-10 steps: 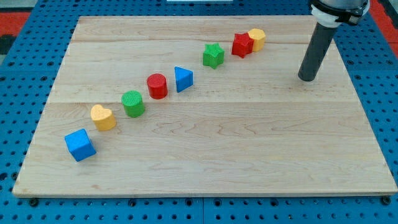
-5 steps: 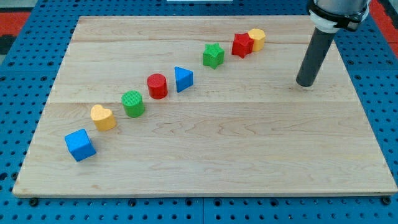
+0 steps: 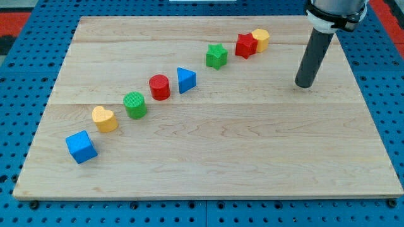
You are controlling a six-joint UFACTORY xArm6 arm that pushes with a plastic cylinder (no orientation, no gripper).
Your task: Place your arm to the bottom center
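- Tool: straight dark rod, no jaws; carries nothing. My tip [image 3: 305, 85] rests on the wooden board [image 3: 208, 157], touching no block.
- Tip posn: upper right of board, approx 2 o'clock from board ctr. Bottom-centre area lies at approx 7 o'clock from tip, well apart.
- Blocks: 8 total, in a diagonal row running from 8 o'clock to 1 o'clock across board.
- Row order, lower left to upper right: blue cube [image 3: 81, 147]; yellow heart [image 3: 105, 118]; green cylinder [image 3: 135, 104]; red cylinder [image 3: 160, 87]; blue triangular block [image 3: 185, 80]; green star [image 3: 216, 56]; red block [image 3: 245, 45], shape unclear; yellow block [image 3: 261, 39], shape unclear.
- Red block and yellow block: touching. Red cylinder and blue triangular block: just beside each other. Other blocks stand apart.
- Nearest blocks to tip: yellow block and red block, at approx 10 o'clock from tip, near but apart.
- Surround: blue pegboard [image 3: 19, 94] on all sides of board.
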